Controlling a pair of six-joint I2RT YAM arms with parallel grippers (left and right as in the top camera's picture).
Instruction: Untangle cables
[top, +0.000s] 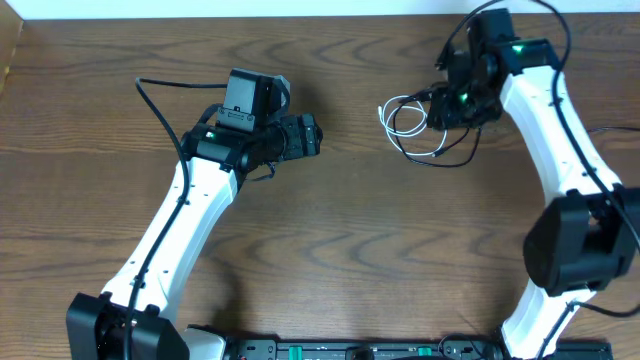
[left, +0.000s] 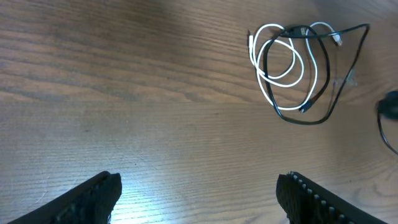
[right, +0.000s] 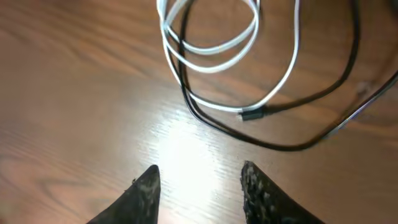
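The wooden table (top: 330, 250) is found bare apart from the rig and the cables; no container is seen, so nothing is held in one.

The left gripper (left: 199, 193) is held above open table, well apart from the cables, with its jaws wide apart and empty. The right gripper (right: 199, 177) is poised just beside the cables at the far right of the table. Its jaws are parted with nothing between them.

The black cable (right: 283, 147) and white cable (right: 163, 25) are lying flat in overlapping loops, the black crossing the white. A small plug (right: 252, 114) is seen near the black strand.

Separation is judged not yet done, and a fresh grasp is judged to be the step in hand. One strand alone must be pinched, clear of the crossings, and drawn away from the other.
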